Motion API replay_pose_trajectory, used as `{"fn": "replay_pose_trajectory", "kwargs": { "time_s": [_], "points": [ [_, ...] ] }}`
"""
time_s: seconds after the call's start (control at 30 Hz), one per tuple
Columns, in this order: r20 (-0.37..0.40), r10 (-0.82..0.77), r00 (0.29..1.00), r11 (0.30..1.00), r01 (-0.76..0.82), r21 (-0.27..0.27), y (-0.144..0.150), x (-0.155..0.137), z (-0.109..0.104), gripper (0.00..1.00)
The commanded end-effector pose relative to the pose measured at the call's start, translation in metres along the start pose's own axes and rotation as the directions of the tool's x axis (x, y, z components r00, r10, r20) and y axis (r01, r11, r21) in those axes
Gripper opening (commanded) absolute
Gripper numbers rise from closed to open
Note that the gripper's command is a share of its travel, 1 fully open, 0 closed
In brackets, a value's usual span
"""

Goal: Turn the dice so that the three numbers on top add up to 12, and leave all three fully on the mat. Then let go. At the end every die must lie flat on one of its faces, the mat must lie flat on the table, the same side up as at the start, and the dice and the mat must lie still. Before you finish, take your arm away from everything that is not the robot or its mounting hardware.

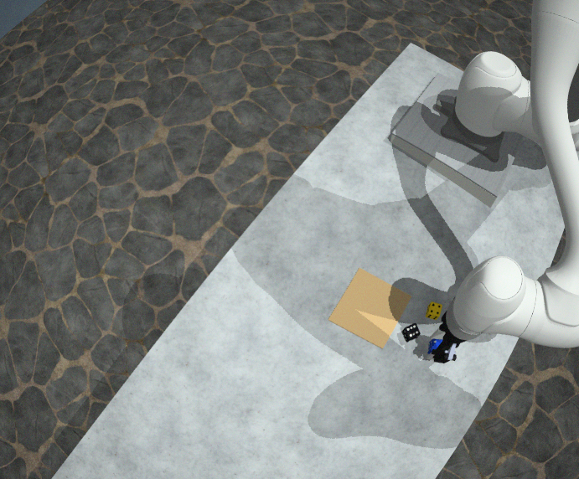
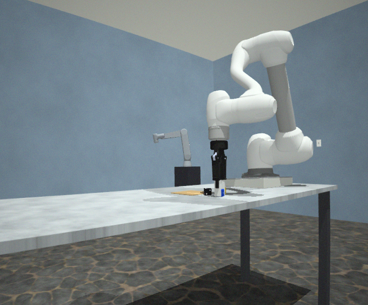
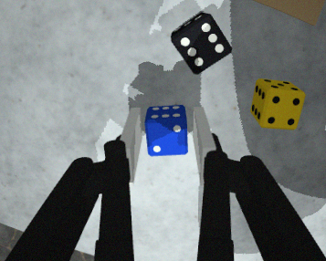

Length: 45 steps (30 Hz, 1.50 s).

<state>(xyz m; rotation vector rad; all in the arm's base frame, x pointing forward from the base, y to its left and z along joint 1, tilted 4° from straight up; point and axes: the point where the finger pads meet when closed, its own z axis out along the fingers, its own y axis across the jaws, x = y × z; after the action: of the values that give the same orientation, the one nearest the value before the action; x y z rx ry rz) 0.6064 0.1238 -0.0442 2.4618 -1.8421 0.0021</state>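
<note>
A tan square mat (image 1: 361, 304) (image 2: 185, 193) lies flat on the table. All three dice sit on the bare table beside it. The black die (image 1: 410, 332) (image 2: 207, 191) (image 3: 200, 42) is just off the mat's near corner. The yellow die (image 1: 433, 310) (image 3: 277, 103) lies to the mat's right. The blue die (image 1: 435, 344) (image 2: 222, 192) (image 3: 166, 130) rests on the table between my fingers. My gripper (image 1: 437, 349) (image 2: 219, 193) (image 3: 167, 122) points straight down, its fingertips at table height. The fingers are partly closed and straddle the blue die with a small gap on each side.
The arm's grey base plate (image 1: 444, 154) (image 2: 259, 181) sits at the far end of the table. The table's long edge (image 1: 490, 381) runs close to the dice. A small second arm on a black pedestal (image 2: 186, 175) stands beyond the table.
</note>
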Motion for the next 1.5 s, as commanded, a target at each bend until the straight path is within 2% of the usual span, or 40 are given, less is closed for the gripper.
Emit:
{"fn": "replay_pose_trajectory", "kwargs": {
  "time_s": [0.0, 0.63, 0.67, 1.47],
  "points": [
    [0.0, 0.0, 1.0, 1.0, 0.0, 0.0, 0.0, 0.0, -0.0001, 0.28],
    [0.0, 0.0, 1.0, 1.0, 0.0, 0.0, 0.0, 0.0, -0.0001, 0.28],
    [0.0, 0.0, 1.0, 1.0, 0.0, 0.0, 0.0, 0.0, -0.0001, 0.16],
    [0.0, 0.0, 1.0, 1.0, 0.0, 0.0, 0.0, 0.0, -0.0001, 0.16]
  ]
}}
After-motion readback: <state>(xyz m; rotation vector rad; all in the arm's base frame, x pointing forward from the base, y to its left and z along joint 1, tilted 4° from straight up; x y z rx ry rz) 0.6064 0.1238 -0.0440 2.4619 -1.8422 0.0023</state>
